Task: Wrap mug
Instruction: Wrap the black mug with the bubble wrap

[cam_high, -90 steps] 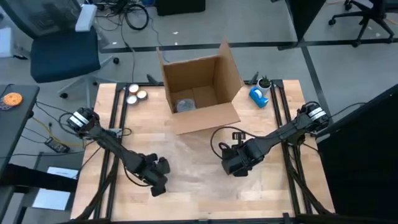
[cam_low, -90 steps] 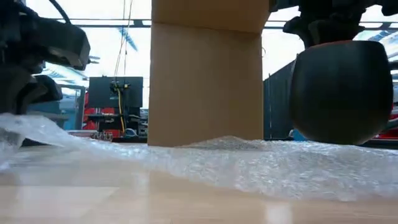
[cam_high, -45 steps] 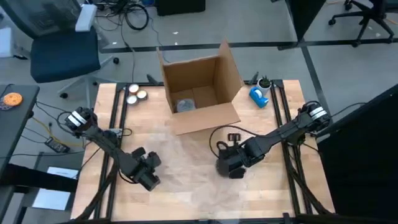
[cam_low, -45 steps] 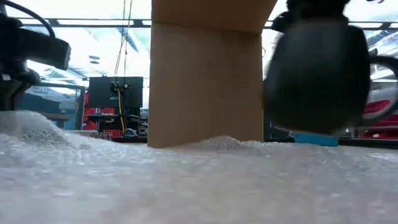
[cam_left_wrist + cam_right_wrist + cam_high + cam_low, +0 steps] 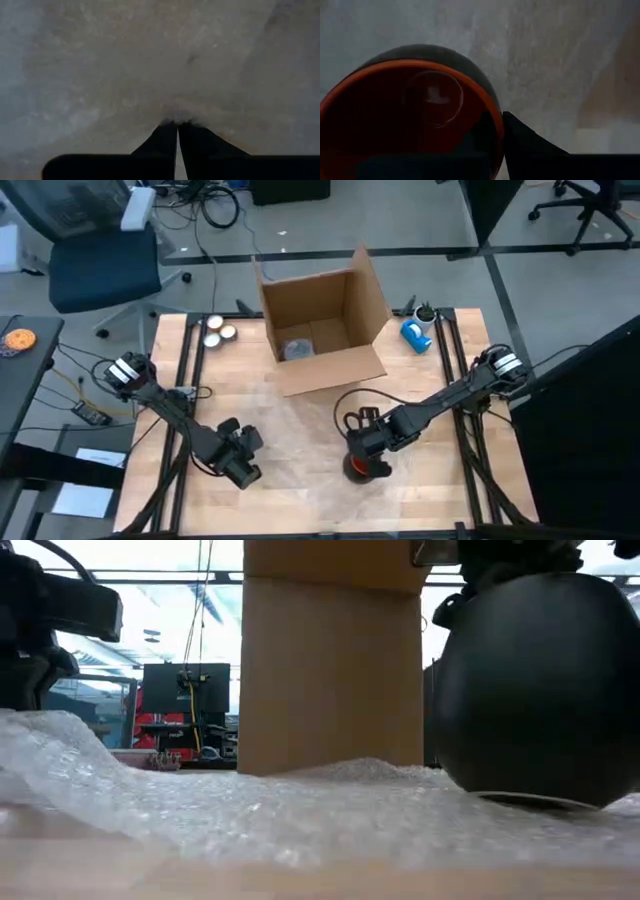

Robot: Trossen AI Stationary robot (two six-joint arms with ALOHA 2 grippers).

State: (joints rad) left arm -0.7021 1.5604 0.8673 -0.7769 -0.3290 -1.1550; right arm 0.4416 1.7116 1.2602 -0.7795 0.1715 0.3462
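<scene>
Mug (image 5: 358, 467), black outside and orange inside, upright on the bubble wrap (image 5: 300, 435) near the front middle of the surface (image 5: 440, 490); nothing visible inside it. Right claw (image 5: 362, 448) pinches the mug's rim, one finger inside and one outside per the right wrist view. Half a second ago the mug hung tilted above the wrap; now its base sits on the wrap in the low view, and it has shifted slightly toward the front edge.

Bubble wrap spread flat across the middle of the surface, its left edge bunched and raised. Left claw (image 5: 243, 463) pinched on that edge, fingers (image 5: 165, 140) nearly together with wrap between the tips; little change from half a second ago.

Cardboard box (image 5: 322, 320) open at the back of the surface, something grey and round (image 5: 297, 348) lying on its floor, too small to identify. Blue object (image 5: 416, 333) right of the box. Small round items (image 5: 217, 330) left of it.
</scene>
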